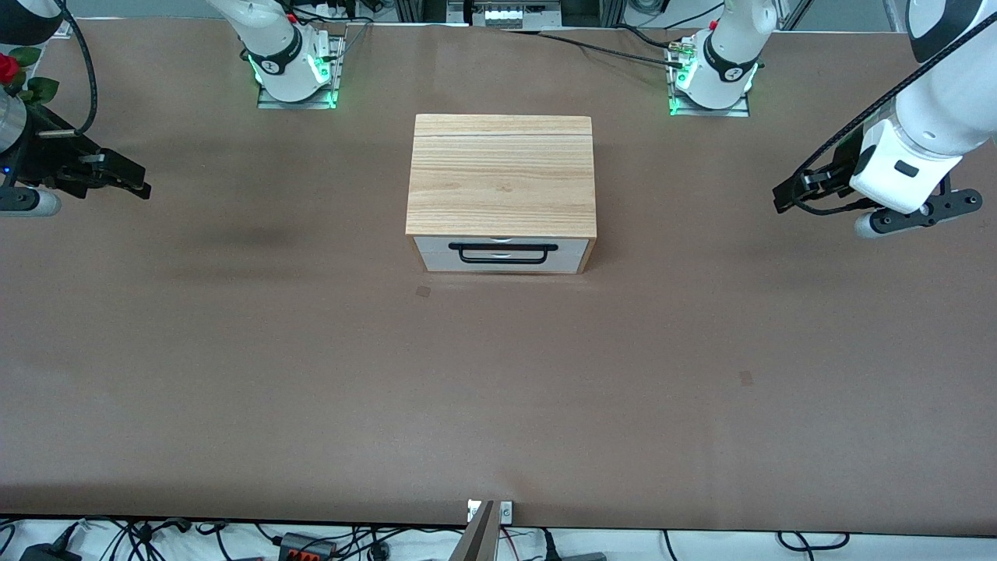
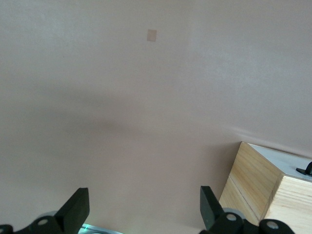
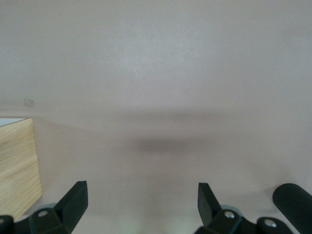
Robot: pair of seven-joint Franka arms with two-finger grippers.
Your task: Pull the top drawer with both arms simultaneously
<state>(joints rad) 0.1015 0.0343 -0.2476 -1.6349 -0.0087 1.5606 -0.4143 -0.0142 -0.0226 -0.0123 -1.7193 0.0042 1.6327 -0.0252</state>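
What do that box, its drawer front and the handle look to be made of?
The cabinet box looks like light wood or wood-look laminate: striped grain runs across its matte top. The top drawer has a smooth white front, probably painted or laminated board. Its bar handle is thin and black, likely coated metal, possibly plastic.

1. Left arm [image 1: 927,117] reaches in from its end, raised; left gripper [image 2: 141,209] hangs in the air, fingers spread wide
2. Right arm [image 1: 23,19] likewise raised; right gripper [image 3: 141,207] spread wide too
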